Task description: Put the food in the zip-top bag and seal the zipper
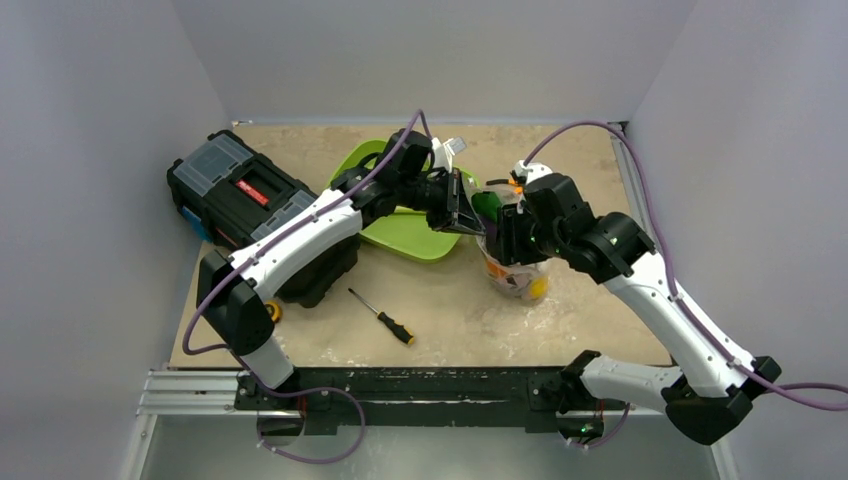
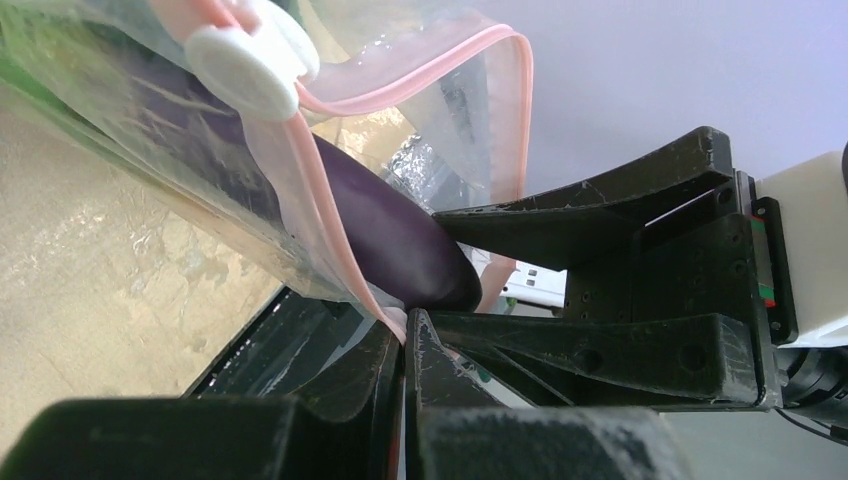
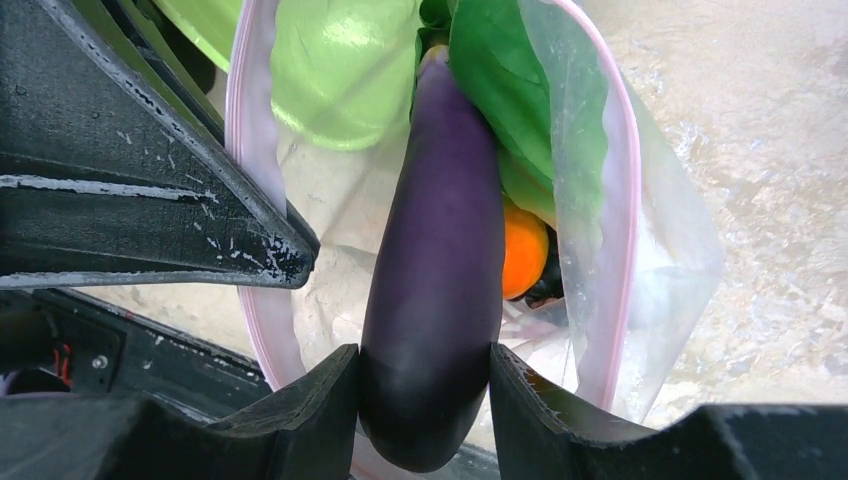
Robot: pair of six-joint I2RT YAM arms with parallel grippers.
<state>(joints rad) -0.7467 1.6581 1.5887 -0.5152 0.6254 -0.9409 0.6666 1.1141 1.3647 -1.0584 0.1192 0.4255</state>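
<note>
Lettering on the black toolbox's [image 1: 262, 205] red label [image 1: 254, 190] is too small to read. Pale grey walls close round a mottled beige table [image 1: 470, 320]. Right of its centre, just beside the lime-green tray [image 1: 410, 235], the zip-top bag [image 1: 515, 275] stands open, an orange [image 3: 523, 250] and green leaves inside. The left gripper [image 2: 405, 340] is pinched tight on the pink zipper [image 3: 625, 200]. The right gripper [image 3: 425, 385] clamps a purple eggplant [image 3: 435, 250] that pokes into the bag's mouth.

Nothing legible in any of the three views: only a red label [image 1: 253, 190] with pale marks on the lid of the black toolbox [image 1: 212, 178] at the left of the table [image 1: 450, 312], too small and blurred to read as words or numbers
</note>
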